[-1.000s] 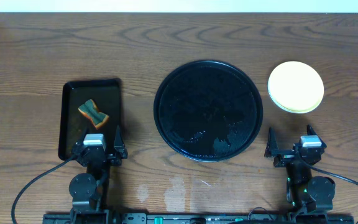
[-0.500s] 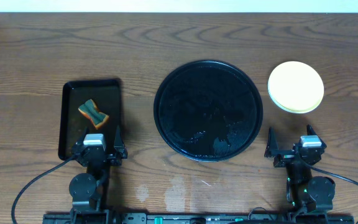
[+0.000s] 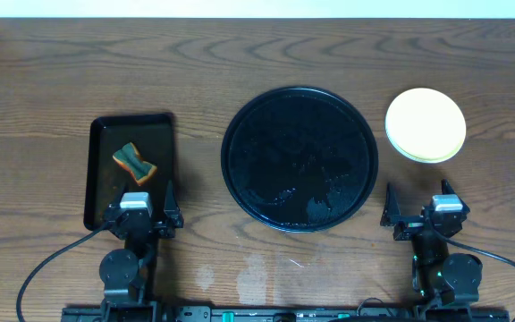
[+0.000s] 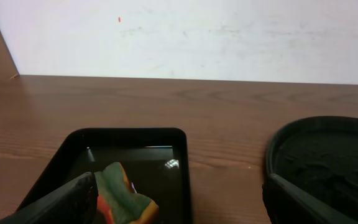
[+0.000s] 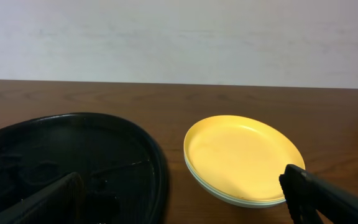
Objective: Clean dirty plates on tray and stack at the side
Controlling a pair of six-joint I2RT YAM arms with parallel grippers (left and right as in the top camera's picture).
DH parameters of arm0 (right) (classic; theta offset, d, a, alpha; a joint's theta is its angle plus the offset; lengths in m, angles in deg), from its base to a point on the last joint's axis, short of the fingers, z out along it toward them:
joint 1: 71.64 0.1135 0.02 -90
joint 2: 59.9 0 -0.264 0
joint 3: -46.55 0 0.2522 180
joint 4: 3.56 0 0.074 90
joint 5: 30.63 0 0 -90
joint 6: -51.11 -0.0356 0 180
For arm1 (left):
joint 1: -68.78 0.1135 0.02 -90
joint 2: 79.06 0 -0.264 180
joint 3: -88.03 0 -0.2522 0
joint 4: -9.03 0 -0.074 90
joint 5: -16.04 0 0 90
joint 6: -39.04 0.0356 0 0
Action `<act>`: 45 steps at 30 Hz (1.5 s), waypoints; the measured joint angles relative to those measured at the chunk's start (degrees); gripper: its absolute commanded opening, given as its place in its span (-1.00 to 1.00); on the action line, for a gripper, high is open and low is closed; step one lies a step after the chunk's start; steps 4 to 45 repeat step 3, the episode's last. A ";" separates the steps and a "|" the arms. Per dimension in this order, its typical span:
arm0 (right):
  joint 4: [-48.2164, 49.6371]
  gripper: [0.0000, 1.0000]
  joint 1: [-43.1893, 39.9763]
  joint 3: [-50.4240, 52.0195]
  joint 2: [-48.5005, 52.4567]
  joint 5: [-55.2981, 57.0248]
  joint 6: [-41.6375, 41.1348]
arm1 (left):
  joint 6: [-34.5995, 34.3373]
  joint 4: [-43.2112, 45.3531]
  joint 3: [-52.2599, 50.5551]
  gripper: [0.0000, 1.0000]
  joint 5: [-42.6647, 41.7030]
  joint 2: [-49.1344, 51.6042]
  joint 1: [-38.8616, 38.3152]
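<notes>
The left claw is sitting well above the table and drawn back, its jaws standing wide apart and gripping nothing. The right claw is sitting the same way, its jaws spread fully and empty. Both are pointing straight forward.

Overhead cam looks straight down on the table from high enough to take in all of it, wall side at top. My left wrist cam sits well above the tabletop, facing the wall across the rectangular tray; the round tray shows at its right edge. My right wrist cam has the same forward look, round tray at left, plates at right. The wrist views share only the round tray; overhead covers both.
</notes>
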 measured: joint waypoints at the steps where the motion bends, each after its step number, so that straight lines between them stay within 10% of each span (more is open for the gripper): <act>1: 0.02 0.99 0.00 0.00 0.00 0.00 0.00 | 0.02 0.00 0.00 0.71 0.00 0.02 0.00; 45: 0.00 0.99 0.00 0.00 0.00 0.00 0.00 | 0.00 0.00 0.00 0.71 0.00 0.00 0.00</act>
